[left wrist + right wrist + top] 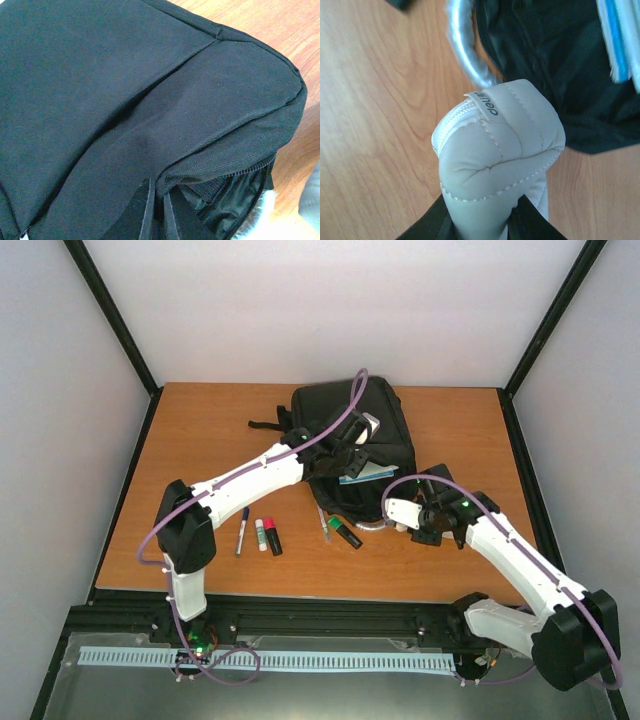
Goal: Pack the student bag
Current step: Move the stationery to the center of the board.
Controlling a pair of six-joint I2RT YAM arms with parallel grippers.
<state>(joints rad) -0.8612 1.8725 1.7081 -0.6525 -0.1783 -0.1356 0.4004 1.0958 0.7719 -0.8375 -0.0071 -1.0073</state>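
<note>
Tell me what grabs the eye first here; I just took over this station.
The big black student bag at the back centre of the table dominates, with the left gripper pinching the fabric at its open mouth. At its near right corner the right gripper clamps a cream-white pouch beside the silver handle loop. Pens and markers lie on the wood in front.

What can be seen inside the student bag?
At the opening of the student bag, a white and blue flat item shows; deeper contents are hidden by black fabric.
</note>
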